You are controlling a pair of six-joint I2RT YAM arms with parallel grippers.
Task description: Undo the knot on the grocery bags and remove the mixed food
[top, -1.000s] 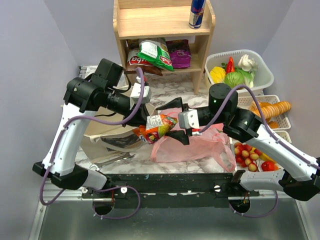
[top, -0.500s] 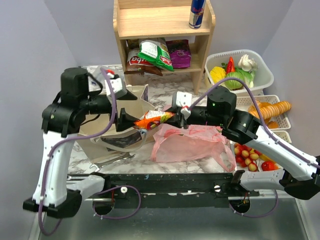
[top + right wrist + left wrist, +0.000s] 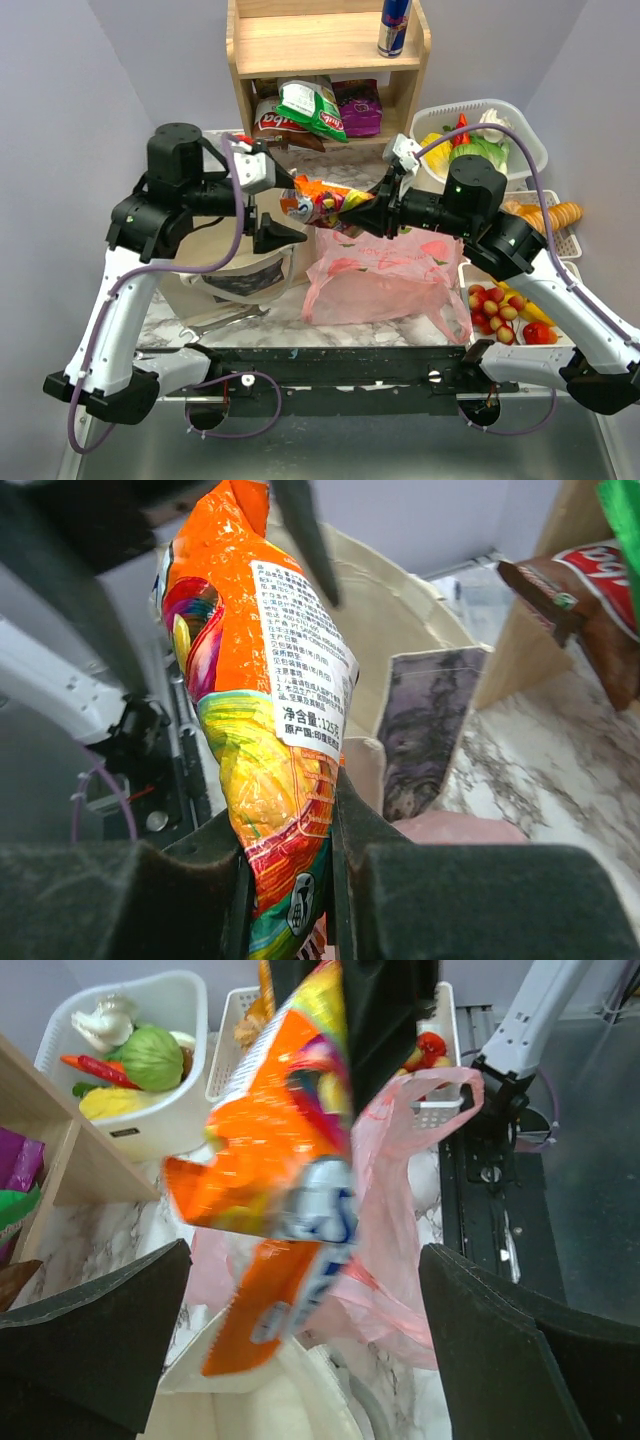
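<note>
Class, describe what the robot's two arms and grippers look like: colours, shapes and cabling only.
Both the left arm and the right arm have white shells with bulky black joint housings. A purple cable loops along each. The left gripper and right gripper have black, wedge-shaped fingers.

I am pinching one end of the orange snack packet [image 3: 318,203] in my right end effector [image 3: 348,209], holding it in the air above the pink bag [image 3: 380,280] lying on the marble worktop [image 3: 340,165]. My left end effector [image 3: 272,195] is gaping wide just beside the packet's other end, above the canvas tote [image 3: 225,280].
</note>
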